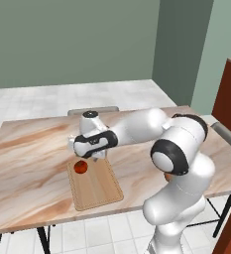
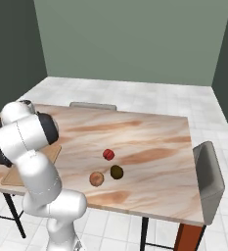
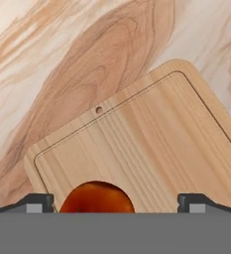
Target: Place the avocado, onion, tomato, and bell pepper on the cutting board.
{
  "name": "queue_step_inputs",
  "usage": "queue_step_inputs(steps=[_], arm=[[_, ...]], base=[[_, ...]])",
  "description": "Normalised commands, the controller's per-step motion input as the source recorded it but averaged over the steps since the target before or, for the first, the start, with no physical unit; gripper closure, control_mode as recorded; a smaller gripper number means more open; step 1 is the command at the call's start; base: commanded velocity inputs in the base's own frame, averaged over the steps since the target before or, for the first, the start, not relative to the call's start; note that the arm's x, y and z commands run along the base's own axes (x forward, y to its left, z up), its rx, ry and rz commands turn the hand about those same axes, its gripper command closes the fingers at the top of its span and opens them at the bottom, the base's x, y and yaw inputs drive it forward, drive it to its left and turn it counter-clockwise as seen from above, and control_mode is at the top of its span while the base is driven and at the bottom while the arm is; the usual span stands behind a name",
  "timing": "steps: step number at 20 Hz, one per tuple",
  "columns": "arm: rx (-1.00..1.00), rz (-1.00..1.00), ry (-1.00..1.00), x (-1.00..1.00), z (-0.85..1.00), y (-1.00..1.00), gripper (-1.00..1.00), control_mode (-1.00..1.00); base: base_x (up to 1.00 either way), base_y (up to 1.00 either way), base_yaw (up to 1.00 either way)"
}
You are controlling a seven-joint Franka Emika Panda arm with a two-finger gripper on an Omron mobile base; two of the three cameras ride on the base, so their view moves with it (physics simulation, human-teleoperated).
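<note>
I have the wooden table (image 1: 32,149) across both base views, pale marbled grain, with grey chairs at its far edge (image 2: 92,105) and its right end (image 2: 208,171).

The cutting board (image 1: 99,191) lies flat near the table's front edge, under the outstretched arm. In the hand view I see its groove and a small hole near one short side (image 3: 98,109).

My gripper (image 3: 114,202) hangs over the board's far end. The fingers (image 3: 37,202) stand wide apart, one on each side of the orange-red tomato (image 1: 80,167), with clear gaps to it. The tomato looks to sit on the board, at the end nearest the hole; I cannot tell whether it fully rests there.

Well apart from the board, on the bare table in the right base view, sit three small items close together: the crimson bell pepper (image 2: 108,155) farthest back, the tan onion (image 2: 97,179) nearest the front edge, and the dark avocado (image 2: 116,172) just beside the onion.
</note>
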Motion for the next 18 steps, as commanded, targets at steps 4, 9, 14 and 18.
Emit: queue_step_inputs(steps=[4, 9, 14, 18], arm=[[0.02, 0.00, -0.05, -0.20, 0.39, -0.25, -1.00, -1.00], [0.02, 0.00, -0.04, -0.31, 0.34, -0.32, -1.00, -1.00], [0.01, 0.00, -0.03, -0.40, 0.16, -0.40, -1.00, -1.00], [0.00, -0.04, 0.00, -0.47, 0.01, -0.50, -1.00, -1.00]], base=[[0.00, 0.00, 0.00], [0.00, 0.00, 0.00], [0.00, 0.00, 0.00], [0.00, 0.00, 0.00]])
